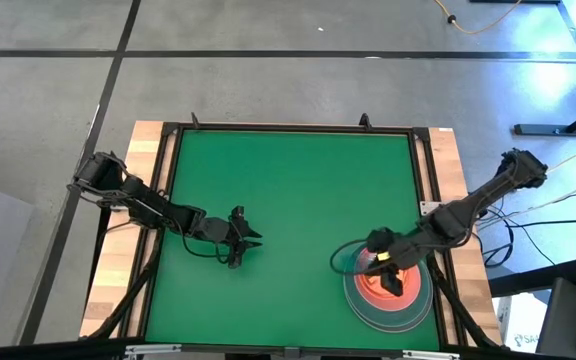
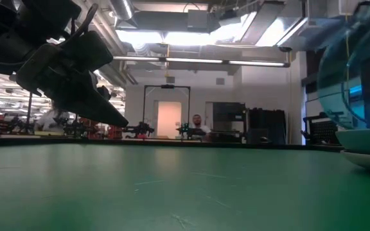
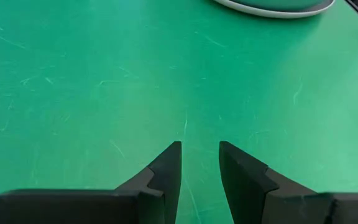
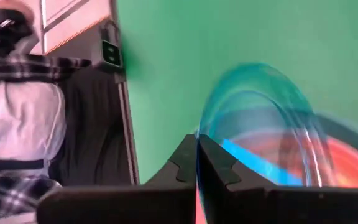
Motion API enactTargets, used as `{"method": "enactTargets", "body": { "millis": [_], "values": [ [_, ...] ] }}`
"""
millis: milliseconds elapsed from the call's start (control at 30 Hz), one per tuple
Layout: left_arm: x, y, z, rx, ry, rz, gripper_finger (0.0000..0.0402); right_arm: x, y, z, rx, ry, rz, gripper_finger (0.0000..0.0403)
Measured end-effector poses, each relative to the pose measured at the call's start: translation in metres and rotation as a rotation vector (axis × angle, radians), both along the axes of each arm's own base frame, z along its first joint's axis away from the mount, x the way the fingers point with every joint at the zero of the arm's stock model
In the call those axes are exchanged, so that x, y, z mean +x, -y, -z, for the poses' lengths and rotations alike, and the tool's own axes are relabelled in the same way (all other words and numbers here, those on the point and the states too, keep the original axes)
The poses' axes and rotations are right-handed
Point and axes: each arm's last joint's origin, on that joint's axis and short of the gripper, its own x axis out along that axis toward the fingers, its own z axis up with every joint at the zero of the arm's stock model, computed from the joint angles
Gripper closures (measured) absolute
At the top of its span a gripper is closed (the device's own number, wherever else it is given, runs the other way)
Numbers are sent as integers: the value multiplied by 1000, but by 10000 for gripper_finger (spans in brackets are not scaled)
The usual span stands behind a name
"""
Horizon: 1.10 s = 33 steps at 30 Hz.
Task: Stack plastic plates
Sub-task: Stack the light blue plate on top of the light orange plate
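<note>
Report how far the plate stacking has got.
Nearly done, by the look of it. Already stacked: a pile with a large grey plate at the bottom and a pink one on it, at the mat's near right. In hand: the right gripper is shut on a small blue plate, held tilted above that pile. Left: setting it down. No loose plates show; the left gripper waits open over bare mat.
</note>
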Motion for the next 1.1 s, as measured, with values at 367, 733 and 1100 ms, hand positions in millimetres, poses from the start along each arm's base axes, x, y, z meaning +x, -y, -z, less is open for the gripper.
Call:
{"method": "enactTargets", "body": {
  "millis": [367, 733, 1100],
  "values": [
    [0, 0, 0, -1, 0, 0, 301, -10, -17, 18, -126, -93, 97, 402],
    [0, 0, 0, -1, 0, 0, 301, 5, -28, 46, -76, -306, 43, 402],
    [0, 0, 0, -17, 1, -13, 301, 13, -30, 46, 78, -367, 115, 402]
  ]
}}
